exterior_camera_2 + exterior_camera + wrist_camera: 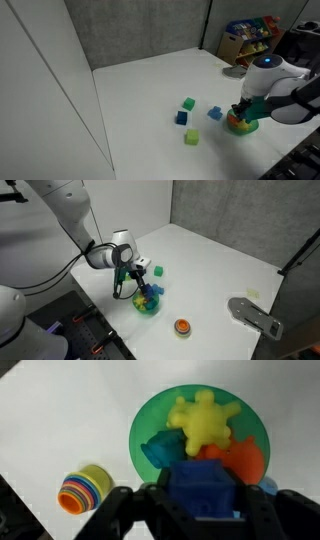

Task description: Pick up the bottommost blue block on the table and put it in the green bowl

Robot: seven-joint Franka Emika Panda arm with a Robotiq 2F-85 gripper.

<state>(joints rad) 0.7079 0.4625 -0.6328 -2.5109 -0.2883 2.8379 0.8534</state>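
My gripper (204,512) is shut on the blue block (204,488), a plain mid-blue cube, and holds it over the green bowl (146,422). The bowl holds a yellow toy (204,418), an orange toy (245,457) and a teal toy (162,450). In both exterior views the gripper (135,277) (246,108) hangs just above the bowl (150,310) (238,128).
Several cubes lie on the white table: green (189,103), dark blue (182,118), yellow-green; also a light blue (215,113) toy. A striped stack of cups (84,488) stands beside the bowl. A grey tool (255,315) lies farther off.
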